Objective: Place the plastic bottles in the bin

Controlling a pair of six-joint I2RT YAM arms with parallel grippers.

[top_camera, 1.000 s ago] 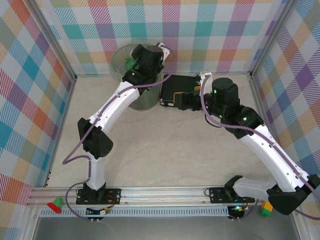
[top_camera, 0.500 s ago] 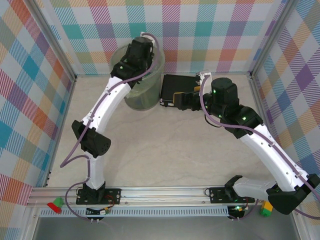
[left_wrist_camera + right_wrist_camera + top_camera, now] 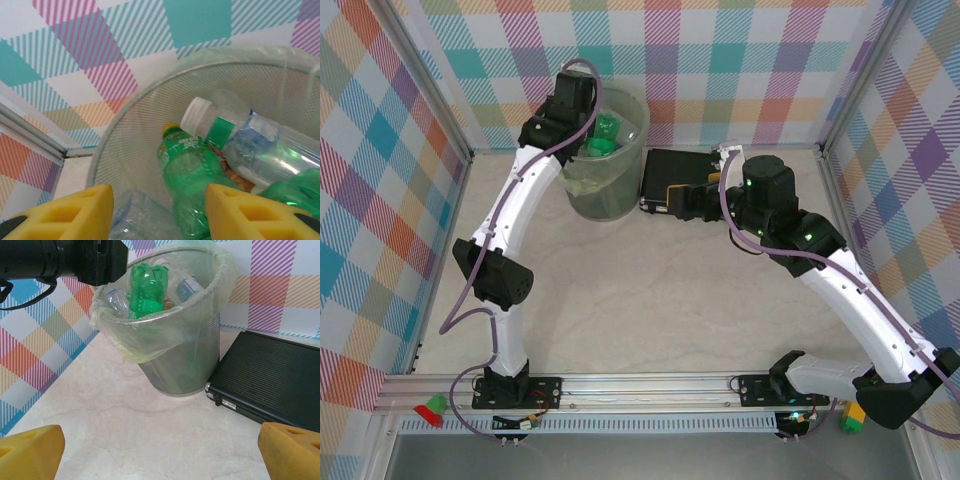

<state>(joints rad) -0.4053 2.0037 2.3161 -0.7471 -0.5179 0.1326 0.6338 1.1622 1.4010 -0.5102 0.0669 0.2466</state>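
Left pincer (image 3: 157,212): at bin's nine o'clock rim, narrowed, empty. Bin (image 3: 620,195), bench's eleven o'clock: holds plastic bottles (image 3: 146,287), likely light, slick, crushable; grip mid-body. Right pincer (image 3: 160,450): wide, empty.

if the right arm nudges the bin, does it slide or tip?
The bin is tall, narrow-based and full of bottles to the rim, so it probably tips if pushed high. A low push likely slides it on the smooth table. The black case beside it may block it.
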